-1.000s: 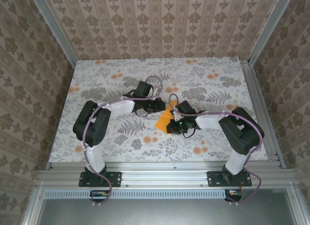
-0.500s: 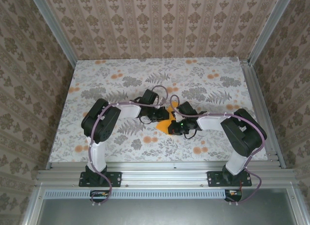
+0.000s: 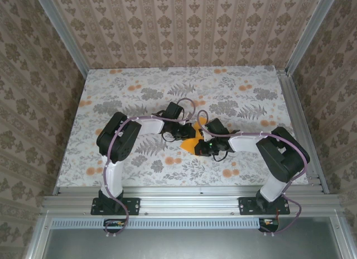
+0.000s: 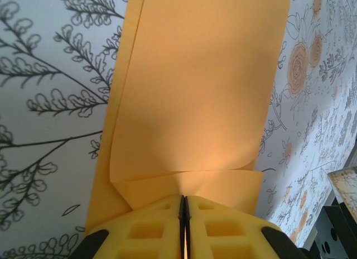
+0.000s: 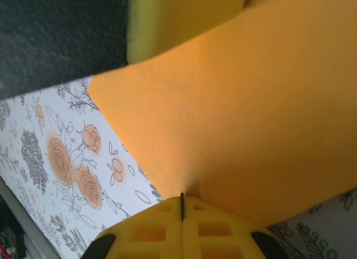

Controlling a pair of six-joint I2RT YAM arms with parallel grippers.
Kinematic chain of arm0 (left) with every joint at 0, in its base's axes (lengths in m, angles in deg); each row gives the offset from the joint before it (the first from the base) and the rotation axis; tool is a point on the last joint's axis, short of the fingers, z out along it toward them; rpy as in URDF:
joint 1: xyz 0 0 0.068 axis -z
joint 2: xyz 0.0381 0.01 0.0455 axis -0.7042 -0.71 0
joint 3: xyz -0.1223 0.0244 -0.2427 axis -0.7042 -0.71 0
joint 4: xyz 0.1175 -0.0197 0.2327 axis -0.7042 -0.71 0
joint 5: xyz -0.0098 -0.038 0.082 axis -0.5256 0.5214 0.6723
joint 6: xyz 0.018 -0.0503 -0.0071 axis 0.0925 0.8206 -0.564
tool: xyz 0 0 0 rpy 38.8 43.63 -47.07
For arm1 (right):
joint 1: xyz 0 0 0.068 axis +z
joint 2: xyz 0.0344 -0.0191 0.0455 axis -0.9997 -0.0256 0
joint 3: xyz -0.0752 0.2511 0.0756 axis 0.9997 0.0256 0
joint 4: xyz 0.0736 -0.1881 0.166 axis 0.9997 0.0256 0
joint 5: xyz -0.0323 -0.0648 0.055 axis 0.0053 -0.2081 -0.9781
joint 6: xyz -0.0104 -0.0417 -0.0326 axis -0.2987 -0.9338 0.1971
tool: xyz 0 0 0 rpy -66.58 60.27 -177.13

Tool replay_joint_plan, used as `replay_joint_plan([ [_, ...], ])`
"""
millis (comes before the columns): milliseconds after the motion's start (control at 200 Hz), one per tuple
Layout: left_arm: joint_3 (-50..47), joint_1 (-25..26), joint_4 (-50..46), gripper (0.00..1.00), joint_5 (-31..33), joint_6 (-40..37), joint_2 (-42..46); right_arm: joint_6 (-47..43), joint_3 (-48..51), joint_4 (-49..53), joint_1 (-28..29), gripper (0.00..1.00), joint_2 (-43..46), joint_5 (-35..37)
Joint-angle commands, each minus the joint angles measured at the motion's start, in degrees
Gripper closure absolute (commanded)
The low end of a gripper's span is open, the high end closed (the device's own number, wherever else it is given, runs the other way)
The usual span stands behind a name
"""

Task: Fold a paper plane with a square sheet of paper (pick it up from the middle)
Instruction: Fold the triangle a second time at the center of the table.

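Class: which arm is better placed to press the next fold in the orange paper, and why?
Left, probably: the left gripper presses on the orange paper beside a loose curled flap; the right gripper just anchors another edge.

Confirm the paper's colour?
Plain bright orange paper, unmarked; clearest in the left wrist view.

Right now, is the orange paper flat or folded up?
Folded. The orange paper lies in layers, one flap doubled over another, with a crease line across it just ahead of the left hand pressing on it.
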Motion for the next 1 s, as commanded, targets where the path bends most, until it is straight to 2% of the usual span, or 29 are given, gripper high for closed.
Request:
replay_joint_plan([
  [0, 0.2, -1.2, -3.4, 0.88, 5.3, -3.6, -4.2, 1.8, 3.9, 5.1, 0.5, 1.0, 0.9, 1.5],
  [365, 1.4, -1.6, -4.6, 0.88, 4.4, -5.0, -4.8, 7.4, 9.6, -2.6, 0.6, 1.0, 4.6, -3.3],
  [595, 1.2, -1.6, -4.3, 0.88, 3.5, -5.1, -4.0, 8.8, 5.9, -2.6, -1.9, 1.0, 10.4, -5.6],
  [795, 0.2, -1.7, -3.8, 0.88, 3.1, -4.8, -2.6, 9.4, 0.7, -6.1, -6.6, 1.0, 5.2, -7.5],
  [995, -1.0, -1.7, -3.3, 0.88, 3.0, -4.6, -1.5, 9.0, -3.8, -7.9, -8.2, 1.0, -1.7, -8.7],
])
